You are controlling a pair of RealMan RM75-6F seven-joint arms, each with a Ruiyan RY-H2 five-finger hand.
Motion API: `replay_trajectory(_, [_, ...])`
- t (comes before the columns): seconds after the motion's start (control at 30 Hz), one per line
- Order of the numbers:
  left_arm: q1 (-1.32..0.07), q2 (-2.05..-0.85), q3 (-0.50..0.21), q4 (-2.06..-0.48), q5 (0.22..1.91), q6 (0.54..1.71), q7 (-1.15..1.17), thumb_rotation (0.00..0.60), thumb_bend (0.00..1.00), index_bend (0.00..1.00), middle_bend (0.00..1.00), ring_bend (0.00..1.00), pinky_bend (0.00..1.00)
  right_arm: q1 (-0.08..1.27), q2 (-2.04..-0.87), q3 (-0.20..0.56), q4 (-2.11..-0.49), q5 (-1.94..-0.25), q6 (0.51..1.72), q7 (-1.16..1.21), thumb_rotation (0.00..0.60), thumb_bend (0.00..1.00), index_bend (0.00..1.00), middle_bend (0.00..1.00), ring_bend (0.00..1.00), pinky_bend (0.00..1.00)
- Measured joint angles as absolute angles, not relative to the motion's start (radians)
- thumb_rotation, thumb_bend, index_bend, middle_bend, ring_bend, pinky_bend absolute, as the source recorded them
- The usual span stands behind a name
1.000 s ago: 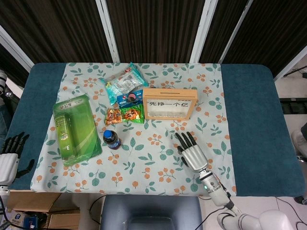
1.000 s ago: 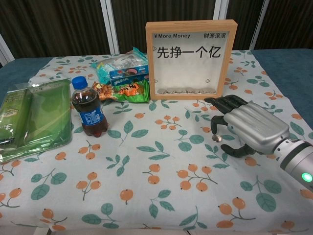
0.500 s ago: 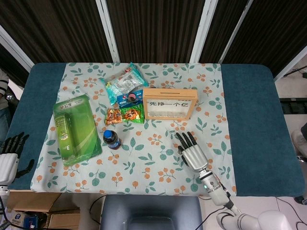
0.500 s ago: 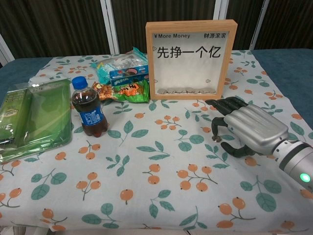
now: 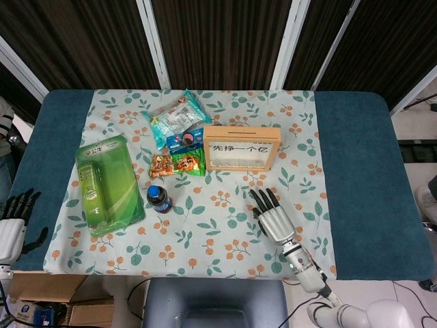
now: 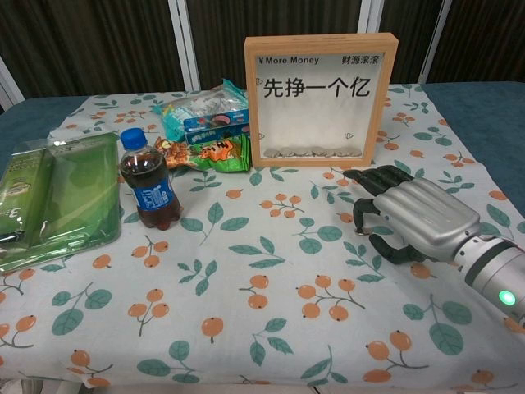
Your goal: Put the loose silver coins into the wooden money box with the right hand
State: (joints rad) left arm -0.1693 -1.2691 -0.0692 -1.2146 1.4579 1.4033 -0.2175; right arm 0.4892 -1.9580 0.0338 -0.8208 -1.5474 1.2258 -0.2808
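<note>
A: Wooden money box with clear front (image 6: 382, 98) – where?
B: Upright at the back of the leaf-and-orange patterned cloth (image 6: 271, 279), on the blue worktop (image 5: 355, 171). A row of silver coins (image 6: 308, 152) lies along the bottom inside it.
A: Loose coins?
B: One, at the right hand's index fingertip, partly hidden.
A: Right hand (image 6: 414, 217)?
B: Palm down, near the box's front right corner but apart from it. Dark index finger curls down to the cloth, thumb tucked beneath. Whether anything is pinched, I cannot tell.
A: Left hand (image 5: 13, 222)?
B: At the worktop's near-left edge, fingers spread, holding nothing.
A: Surroundings?
B: Small cola bottle with blue cap (image 6: 149, 185) left of the box, flat green plastic package (image 6: 57, 197) beyond it, snack packets (image 6: 209, 152) beside the box.
</note>
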Motion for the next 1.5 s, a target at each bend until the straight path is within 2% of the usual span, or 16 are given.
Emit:
replay_trajectory(0.7, [-0.174, -1.267, -0.069, -1.216, 1.457, 1.393, -0.220, 0.600, 0.38, 0.00, 0.00, 0.00, 0.00, 0.505, -1.966, 0.051, -0.807, -1.542, 1.215, -0.281, 0.600, 0.44, 0.65, 0.04, 0.00, 0.00])
replay_trajectory(1.27, [-0.180, -1.267, -0.066, -1.216, 1.467, 1.390, -0.235, 0.600, 0.38, 0.00, 0.00, 0.00, 0.00, 0.517, -1.979, 0.053, -0.775, -1.564, 1.247, -0.259, 0.600, 0.44, 0.62, 0.06, 0.00, 0.00])
replay_trajectory(1.5, [-0.180, -1.267, -0.064, -1.214, 1.471, 1.393, -0.245, 0.600, 0.38, 0.00, 0.00, 0.00, 0.00, 0.521, -1.984, 0.051, -0.763, -1.572, 1.258, -0.243, 0.600, 0.46, 0.66, 0.08, 0.00, 0.00])
